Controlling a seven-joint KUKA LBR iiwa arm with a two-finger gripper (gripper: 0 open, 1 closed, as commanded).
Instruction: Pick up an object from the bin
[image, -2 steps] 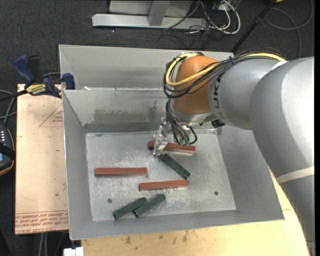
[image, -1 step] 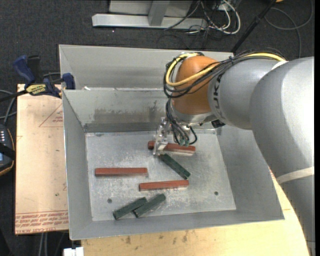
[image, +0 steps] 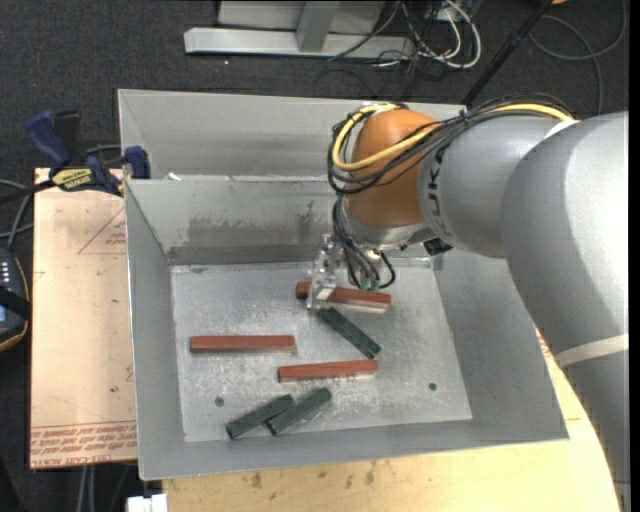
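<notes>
My gripper (image: 322, 290) hangs over the middle of the bin toward the back, its metal fingers down at the left end of a reddish-brown flat bar (image: 352, 298). The bar's left end sits right at the fingertips, and whether they pinch it I cannot tell. A dark green bar (image: 350, 333) lies slantwise just below, its upper end touching or tucked under the red bar.
Two more reddish-brown bars lie on the bin floor: one at the left (image: 242, 343), one in the middle (image: 327, 371). Two dark green bars (image: 278, 413) lie together near the front edge. The arm and its orange cover fill the right and back.
</notes>
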